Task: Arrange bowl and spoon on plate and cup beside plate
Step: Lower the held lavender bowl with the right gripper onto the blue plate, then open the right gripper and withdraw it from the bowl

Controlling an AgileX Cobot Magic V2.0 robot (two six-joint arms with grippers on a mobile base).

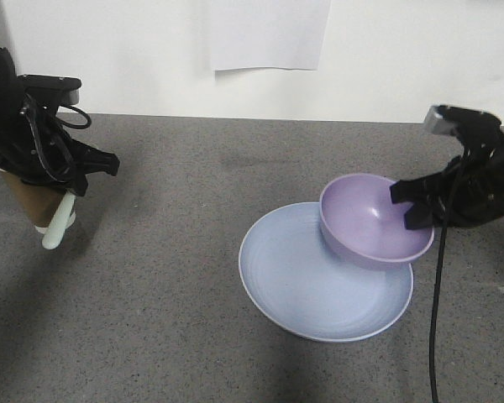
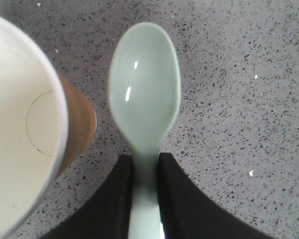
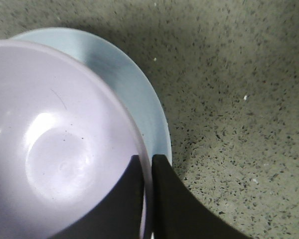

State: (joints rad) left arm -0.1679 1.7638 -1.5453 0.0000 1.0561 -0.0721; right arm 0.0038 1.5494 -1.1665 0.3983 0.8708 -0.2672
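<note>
The spoon (image 2: 145,94) is clamped by its handle between the left gripper (image 2: 145,199) fingers — the cup (image 2: 25,129) stands just beside it.

Lab-like robot test bench, speckled grey tabletop (image 1: 176,277), plain white wall (image 1: 109,59), paper sheet (image 1: 269,34)

Your left gripper (image 1: 70,193) sits far left, pointing down, fingers (image 2: 114,204) pinched on the spoon (image 2: 144,94) handle. Your right gripper (image 1: 410,206) reaches in from the right, fingers (image 3: 182,209) clamped across the bowl (image 1: 365,220) rim.

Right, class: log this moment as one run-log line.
left tool: shut on spoon, beside cup | right tool: shut on bowl rim, over plate edge
</note>
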